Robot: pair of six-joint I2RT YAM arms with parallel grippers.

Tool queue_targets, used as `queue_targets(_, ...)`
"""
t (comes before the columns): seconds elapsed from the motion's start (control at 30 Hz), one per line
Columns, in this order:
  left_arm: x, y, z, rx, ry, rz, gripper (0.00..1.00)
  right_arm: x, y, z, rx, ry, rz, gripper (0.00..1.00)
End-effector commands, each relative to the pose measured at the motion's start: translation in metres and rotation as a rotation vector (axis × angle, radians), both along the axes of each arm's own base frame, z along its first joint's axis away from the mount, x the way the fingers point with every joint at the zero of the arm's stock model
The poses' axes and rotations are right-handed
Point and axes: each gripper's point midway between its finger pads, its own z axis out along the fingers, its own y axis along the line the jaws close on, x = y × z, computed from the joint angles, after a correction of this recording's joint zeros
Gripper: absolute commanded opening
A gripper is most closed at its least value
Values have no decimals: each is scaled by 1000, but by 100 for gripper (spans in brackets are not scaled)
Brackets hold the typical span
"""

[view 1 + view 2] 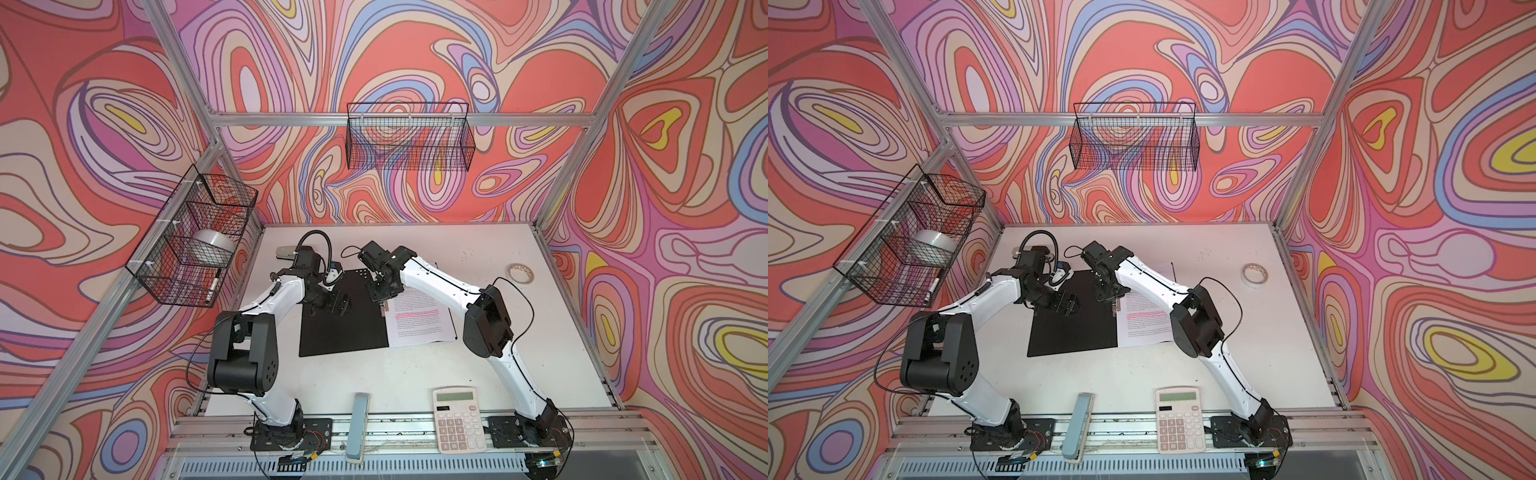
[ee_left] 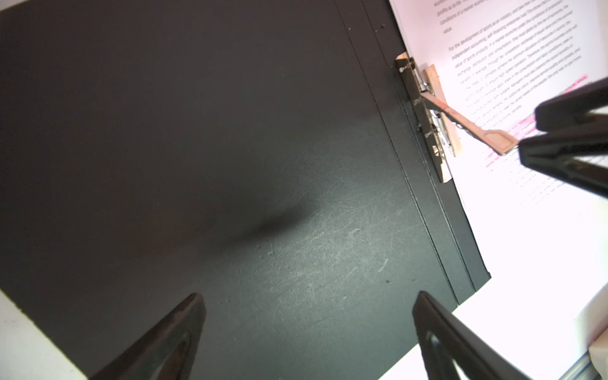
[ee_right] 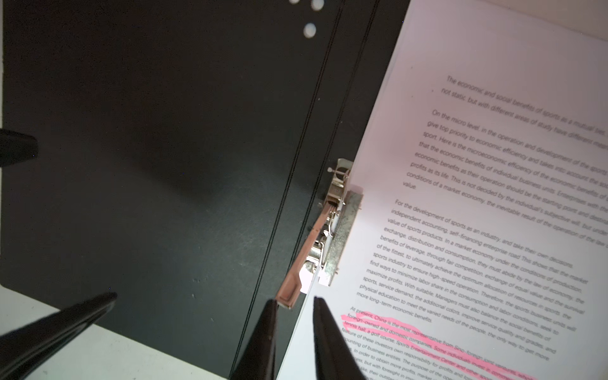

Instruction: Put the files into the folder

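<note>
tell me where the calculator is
In both top views the white calculator lies at the near edge of the table, right of middle, just left of the right arm's base.

You are working in a robot lab test cell rather than a real office. An aluminium frame (image 1: 332,119) hung with a printed swirl backdrop (image 1: 415,50) boxes in a white worktop (image 1: 395,374), and a left arm (image 1: 266,299) and a right arm (image 1: 440,282) are bolted to a rail (image 1: 399,426) along its near edge. Two wire baskets (image 1: 409,141) (image 1: 166,266) hang from the frame, and the office things include the folder (image 1: 343,328), the files (image 1: 419,324), a calculator (image 1: 458,419) and a tape roll (image 1: 509,274) on the worktop.
</note>
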Motion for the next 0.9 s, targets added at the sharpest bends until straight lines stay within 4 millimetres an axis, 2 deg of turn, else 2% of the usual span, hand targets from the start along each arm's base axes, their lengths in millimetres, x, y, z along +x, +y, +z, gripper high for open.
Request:
queue_targets(0.0, -3, -3, 0, -14, 10, -6, 99, 7, 2, 3, 7, -20, -14, 15)
queue_targets(0.2, -4, -2, 1, -13, 9, -6, 99, 10, -3, 1, 9, -5, -42, 12)
queue_targets(0.37, -4, -2, 2, -11, 10, -3, 99, 15, -7, 9, 8, -26, -65, 24)
queue_targets(0.47, -6, -2, 4, -10, 6, -4, 99, 22, -10, 29, 26, -94, -91, 36)
queue_targets(0.5, -6, -1, 4, -7, 4, -6, 99, 24, -11, 37, 34, -118, -100, 44)
queue_targets(0.53, -6, -1, 6, -5, 0, -6, 99, 27, -14, 45, 39, -146, -115, 63)
queue_targets(0.57, -6, -1, 6, -3, -3, -9, 99, 29, -14, 52, 50, -171, -119, 74)
queue_targets(0.6, -6, 0, 7, 1, -7, -8, 99, 30, -13, 56, 65, -187, -117, 95)
queue_targets(0.63, -6, 0, 9, 2, -10, -9, 99, 32, -13, 63, 89, -205, -123, 98)
queue_targets(0.7, -6, 0, 10, 3, -12, -8, 99, 34, -16, 71, 102, -240, -142, 98)
queue_targets(0.8, -6, 0, 13, 1, -21, -8, 99, 42, -48, 84, 28, -313, -280, 99)
queue_targets(0.87, -5, 0, 15, 1, -27, -7, 99, 42, -66, 77, 46, -279, -358, 99)
